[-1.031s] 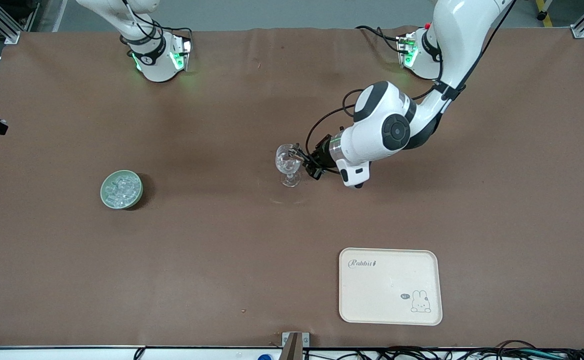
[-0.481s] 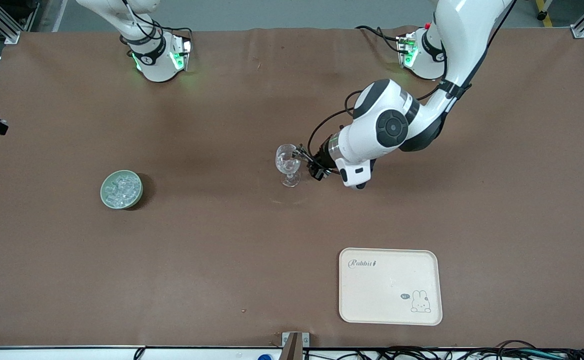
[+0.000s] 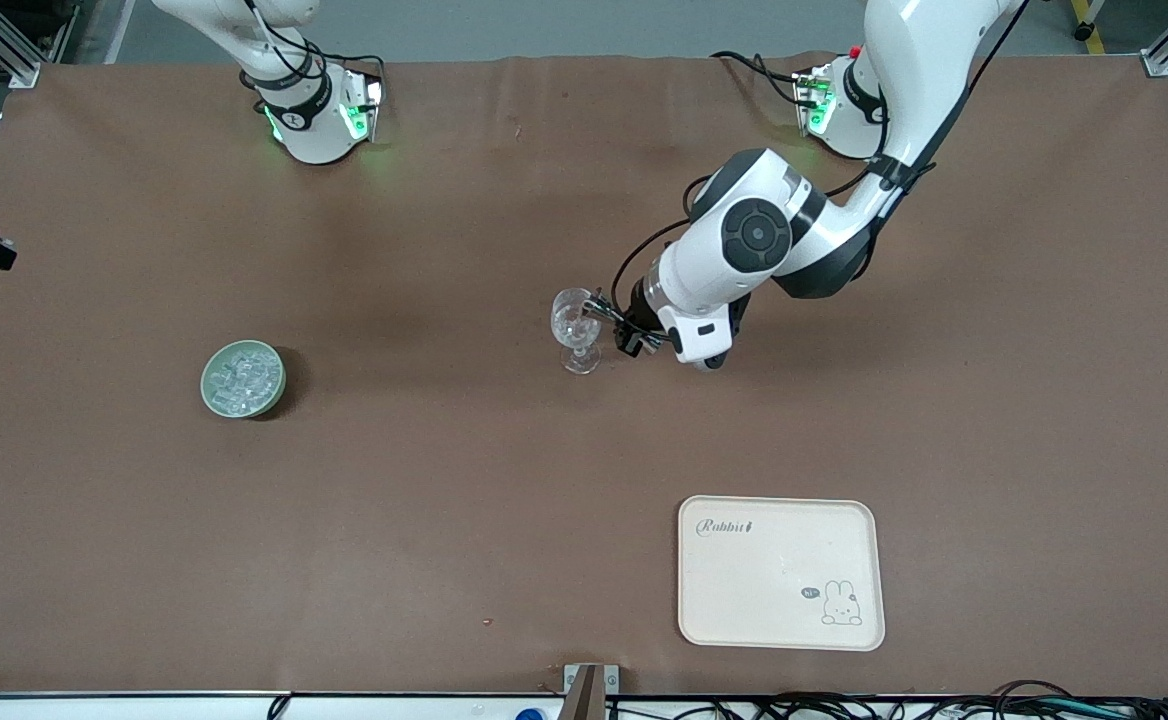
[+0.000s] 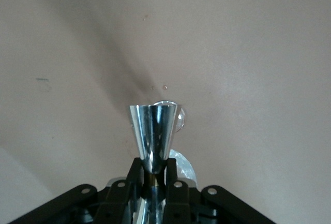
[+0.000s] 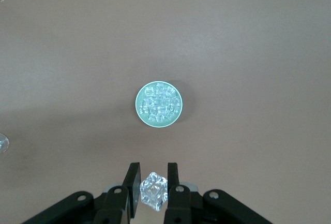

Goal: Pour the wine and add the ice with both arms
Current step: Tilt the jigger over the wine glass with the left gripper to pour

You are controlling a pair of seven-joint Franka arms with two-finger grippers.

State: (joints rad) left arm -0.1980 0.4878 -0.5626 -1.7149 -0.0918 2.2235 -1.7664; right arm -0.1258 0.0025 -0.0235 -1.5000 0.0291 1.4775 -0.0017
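A clear, faceted ice cube (image 5: 154, 191) sits pinched between the right gripper's (image 5: 151, 182) black fingers, high over the round green bowl (image 5: 159, 104) of glassy ice. The left gripper's (image 3: 628, 335) fingers clamp a shiny metal cup (image 4: 153, 137) beside the stemmed glass (image 3: 574, 328) on the brown table (image 3: 444, 500).

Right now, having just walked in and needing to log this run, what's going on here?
The left gripper holds a shiny metal cup by the stemmed glass mid-table. The right gripper, at the left edge of the front view, is up over the table, shut on an ice cube above the green bowl of ice. A cream tray lies nearer the camera.
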